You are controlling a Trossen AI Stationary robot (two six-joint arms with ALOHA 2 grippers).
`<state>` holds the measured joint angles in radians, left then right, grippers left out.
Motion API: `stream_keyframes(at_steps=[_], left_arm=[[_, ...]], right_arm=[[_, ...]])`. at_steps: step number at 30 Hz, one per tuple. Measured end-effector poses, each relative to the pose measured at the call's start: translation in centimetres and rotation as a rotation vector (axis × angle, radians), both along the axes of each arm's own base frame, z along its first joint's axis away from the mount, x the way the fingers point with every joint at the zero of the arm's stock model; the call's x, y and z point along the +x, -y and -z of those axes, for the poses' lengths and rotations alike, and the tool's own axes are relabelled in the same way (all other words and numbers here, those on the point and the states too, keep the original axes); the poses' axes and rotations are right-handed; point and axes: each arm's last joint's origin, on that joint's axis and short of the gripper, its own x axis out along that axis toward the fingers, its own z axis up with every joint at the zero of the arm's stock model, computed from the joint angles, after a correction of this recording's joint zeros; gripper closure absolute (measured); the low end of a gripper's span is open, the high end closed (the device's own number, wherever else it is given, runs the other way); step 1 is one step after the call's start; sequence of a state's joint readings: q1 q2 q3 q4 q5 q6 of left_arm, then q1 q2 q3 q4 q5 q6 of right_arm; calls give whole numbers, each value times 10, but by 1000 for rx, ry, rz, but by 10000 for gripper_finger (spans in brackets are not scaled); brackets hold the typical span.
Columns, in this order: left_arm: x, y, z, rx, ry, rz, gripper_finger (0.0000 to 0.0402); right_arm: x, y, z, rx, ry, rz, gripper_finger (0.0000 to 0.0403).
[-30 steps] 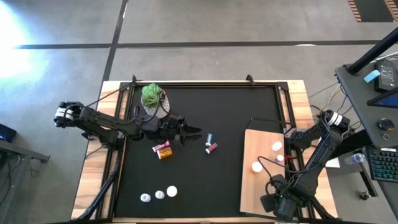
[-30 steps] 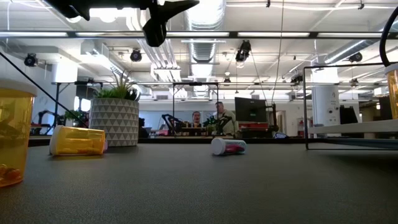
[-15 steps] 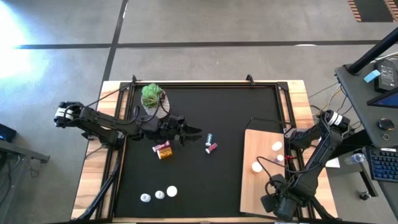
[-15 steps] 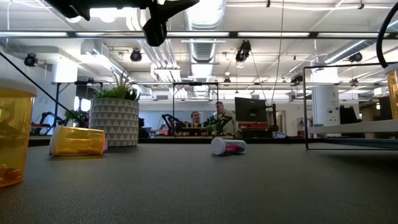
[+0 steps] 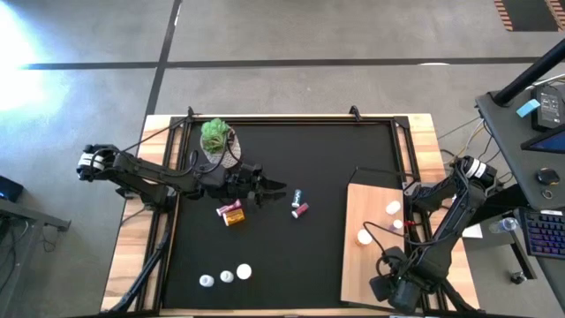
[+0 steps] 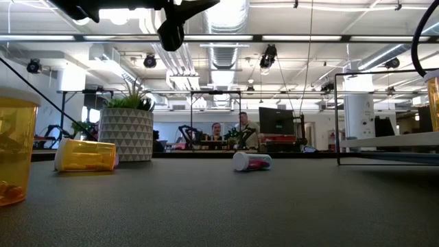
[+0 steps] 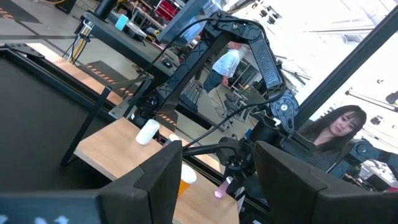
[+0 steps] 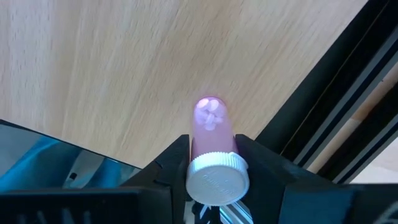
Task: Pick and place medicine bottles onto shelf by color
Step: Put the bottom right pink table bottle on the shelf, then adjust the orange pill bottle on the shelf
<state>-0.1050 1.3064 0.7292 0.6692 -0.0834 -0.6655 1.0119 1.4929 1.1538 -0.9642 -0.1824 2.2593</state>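
Note:
My right gripper (image 8: 211, 155) is over the right edge of the pale wooden shelf (image 5: 371, 265), shut on a pink medicine bottle (image 8: 210, 127) with a white cap. Two white bottles (image 5: 392, 208) (image 5: 365, 237) stand on the shelf. My left gripper (image 5: 272, 187) hangs open and empty above the black mat, its fingers level and pointing toward the table's right edge. Below and beside it, an amber bottle and a pink one (image 5: 231, 213) lie on their sides. A teal-banded bottle (image 5: 297, 195) and another pink one (image 5: 301, 210) lie farther right. Three white-capped bottles (image 5: 226, 276) stand near the front edge. My right gripper pinches the pink bottle between its two fingers, on the body just below the white cap (image 8: 217, 180). The cap end is toward the wrist and the base (image 8: 210, 112) points away, toward the board. I cannot tell whether the base touches the board.
A potted green plant (image 5: 217, 141) stands at the mat's far left, just behind my left arm. A thin black frame (image 5: 380, 172) rises around the shelf. In the low view an amber bottle (image 6: 14, 147) stands close at the left. People sit in the room behind.

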Motion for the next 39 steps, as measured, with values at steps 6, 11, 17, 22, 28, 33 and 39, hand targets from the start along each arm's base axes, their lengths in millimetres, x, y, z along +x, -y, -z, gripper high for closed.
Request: stream_keyframes(at_steps=[6, 11, 17, 22, 28, 33, 39], left_arm=[[0, 0, 0, 0, 0, 0, 217], [0, 0, 0, 0, 0, 0, 217], [0, 0, 0, 0, 1, 0, 217], [0, 0, 0, 0, 1, 1, 217], [0, 0, 0, 0, 2, 1, 217], [0, 0, 0, 0, 2, 6, 217], [0, 2, 0, 5, 2, 57, 217]], right_arm=[[0, 0, -1, 3, 2, 0, 250], [-2, 3, -11, 26, 18, -7, 213], [-11, 22, -48, -22, 40, 17, 182], [-1, 41, -70, -117, 256, 97, 173], [32, 67, -65, -240, 317, 35, 171], [50, 90, -67, -289, 331, -9, 157], [54, 98, -58, -297, 290, -33, 117]])
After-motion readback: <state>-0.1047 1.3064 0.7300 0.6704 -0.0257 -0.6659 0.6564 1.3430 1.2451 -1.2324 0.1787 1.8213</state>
